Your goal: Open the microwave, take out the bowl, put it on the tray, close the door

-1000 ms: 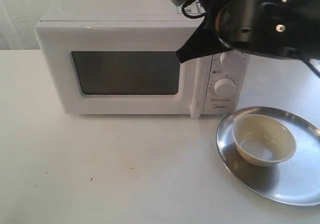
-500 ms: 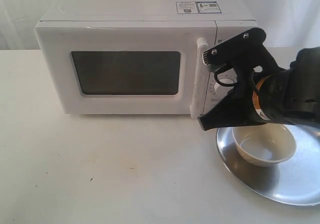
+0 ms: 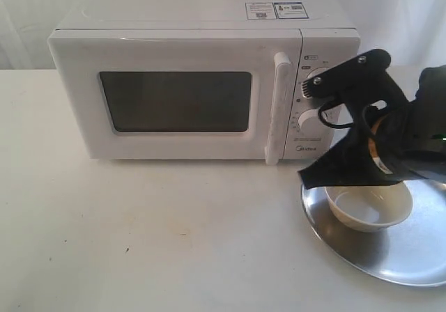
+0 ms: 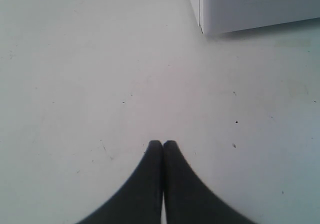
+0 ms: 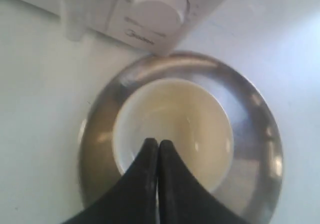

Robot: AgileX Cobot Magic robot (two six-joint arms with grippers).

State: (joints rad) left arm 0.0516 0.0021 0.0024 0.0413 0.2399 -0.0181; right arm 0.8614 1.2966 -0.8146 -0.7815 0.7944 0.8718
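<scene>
Item: bowl [image 3: 369, 207] on tray [image 3: 418, 256], beside microwave [image 3: 174, 19]; door [image 3: 181, 103] apparently shut; right gripper [image 5: 158, 143], left gripper [image 4: 163, 144]: jaws together, empty. Withdraw upward, clear of bowl.

The white table [image 3: 139, 235] carries the microwave [image 3: 195, 89] and, just beside it, the tray [image 3: 411, 256].

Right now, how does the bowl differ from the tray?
Colour: the bowl is plain cream-white; the tray is shiny silver metal. Size: the bowl is much smaller than the tray. Shape: the bowl has deep sides, the tray is flat with a low rim. Pose: the bowl sits on the tray, the tray on the table. Both are round.
</scene>
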